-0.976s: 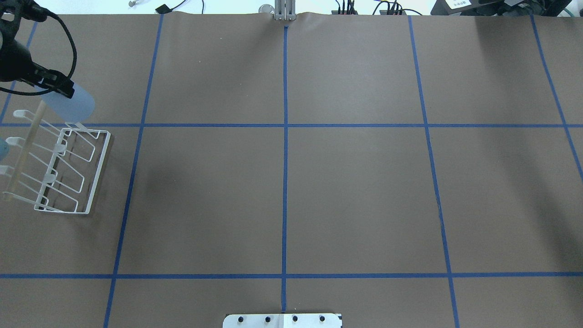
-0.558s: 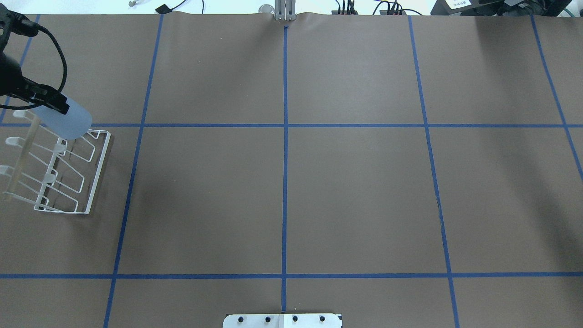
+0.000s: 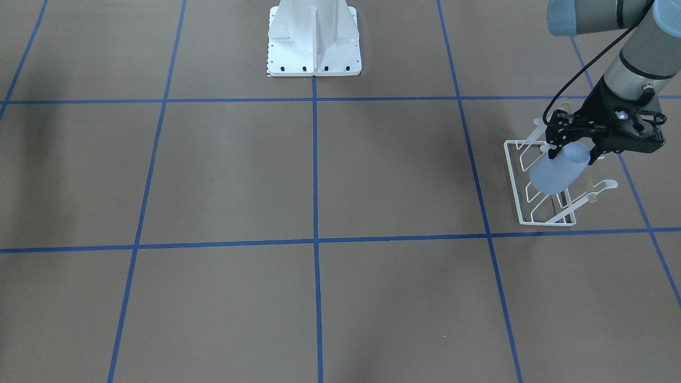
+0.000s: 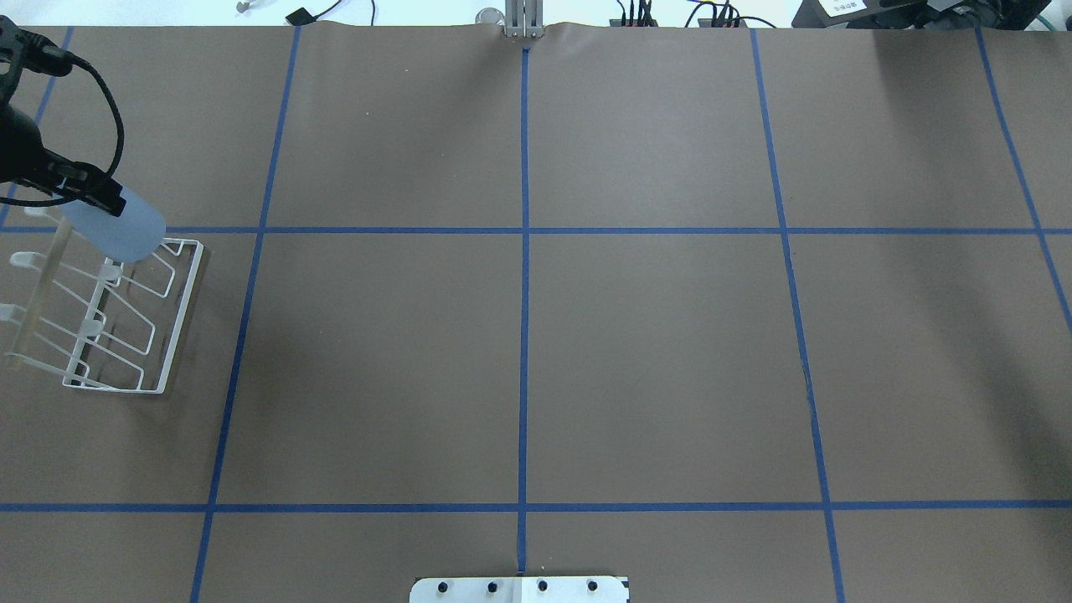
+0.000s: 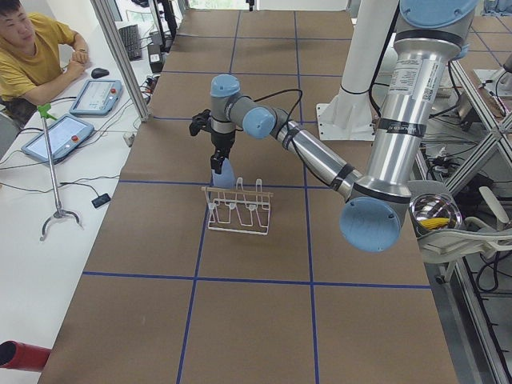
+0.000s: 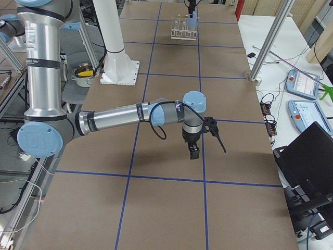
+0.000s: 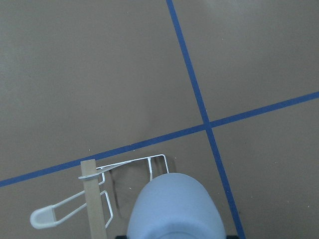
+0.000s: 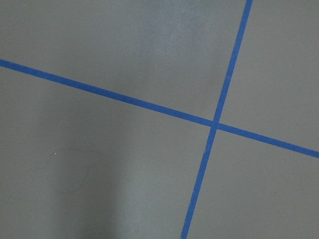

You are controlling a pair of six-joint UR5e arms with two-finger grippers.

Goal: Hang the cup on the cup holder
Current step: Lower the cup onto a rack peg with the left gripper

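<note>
Cup, pale blue and handleless, is clamped at its mouth end in the left gripper, its rounded closed end pointing away from the gripper. A second ago it hung beyond the far end of the cup holder. It has since slid toward the robot and now overlaps the holder's far end in the overhead view, just beside the wooden dowel. Most of that shift came early; the last stretch was small, which suggests the arm is slowing to line up with an end prong. The cup is not yet hung, and whether it touches the wire cannot be told. The holder itself has not moved.

The right gripper hovers low over a far part of the counter, well apart from the holder; whether it is apart or together cannot be told.

Brown paper covers the counter, divided into large squares by blue tape. A white bolted pedestal stands at the robot's side. At a side desk a man in a yellow shirt sits watching, with control tablets near him.
</note>
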